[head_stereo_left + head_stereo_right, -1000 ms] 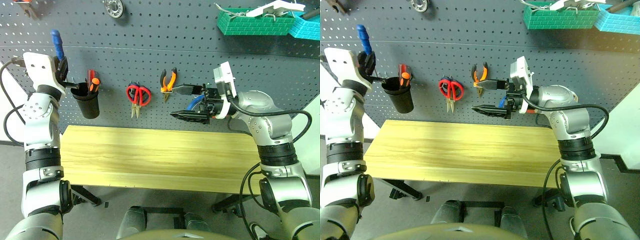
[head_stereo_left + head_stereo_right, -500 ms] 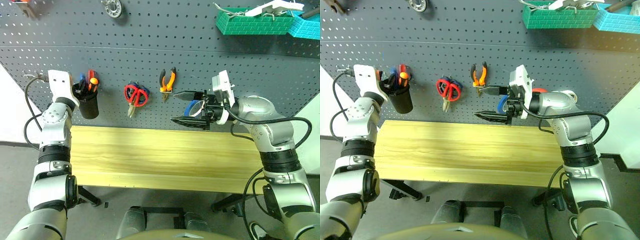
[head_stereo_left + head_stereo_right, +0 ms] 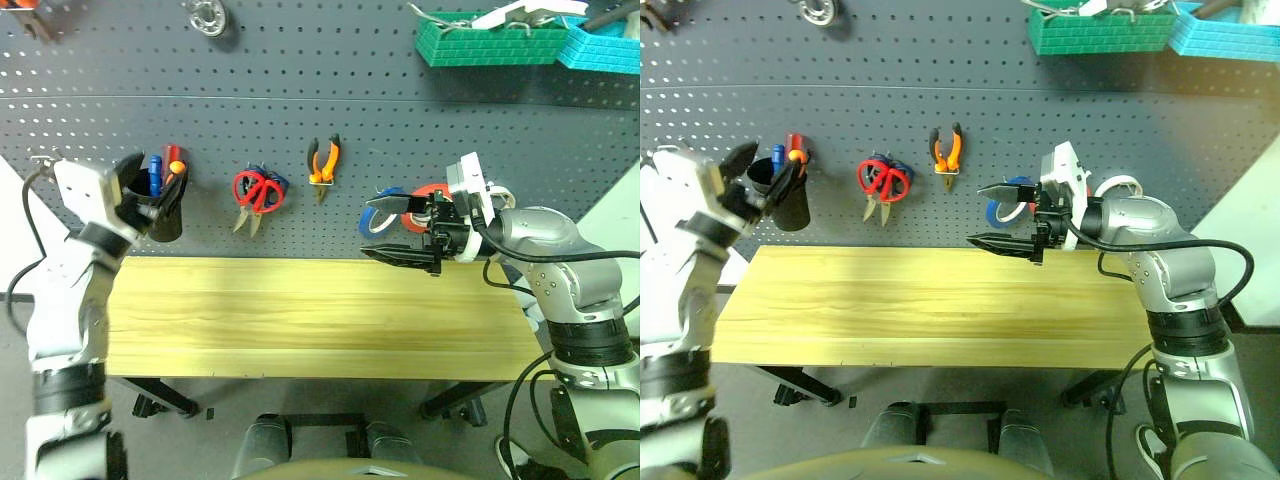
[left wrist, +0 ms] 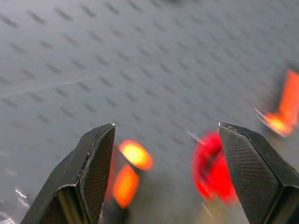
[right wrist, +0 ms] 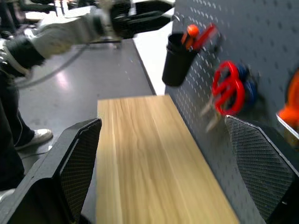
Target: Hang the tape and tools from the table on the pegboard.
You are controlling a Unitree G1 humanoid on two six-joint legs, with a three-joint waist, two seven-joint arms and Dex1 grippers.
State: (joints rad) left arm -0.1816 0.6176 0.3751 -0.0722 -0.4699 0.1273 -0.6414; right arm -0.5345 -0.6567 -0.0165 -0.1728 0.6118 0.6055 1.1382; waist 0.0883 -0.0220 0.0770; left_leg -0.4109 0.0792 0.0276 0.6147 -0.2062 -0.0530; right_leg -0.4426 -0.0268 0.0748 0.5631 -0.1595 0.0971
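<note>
The grey pegboard (image 3: 300,90) stands behind the wooden table (image 3: 300,320). On its hooks hang the orange-and-black pliers (image 3: 322,164) and the red-handled scissors (image 3: 252,190). The blue-handled screwdriver (image 3: 154,176) stands in a black cup (image 3: 165,222). The red tape (image 3: 432,192) hangs beside a blue roll (image 3: 383,200), partly behind my right gripper (image 3: 395,230). That gripper is open and empty, level above the table's back edge. My left gripper (image 3: 140,188) is open just left of the cup; its wrist view shows nothing between the fingers (image 4: 93,172).
An orange screwdriver (image 3: 176,160) shares the cup, and blue-handled scissors sit behind the red ones. Teal and blue bins (image 3: 485,45) hang at the top right of the board. A metal ring (image 3: 205,15) hangs top left.
My left gripper has let go of the blue screwdriver, which now stands in the cup, and has opened and drawn back and down. The right gripper drifted slightly right and down, staying open.
</note>
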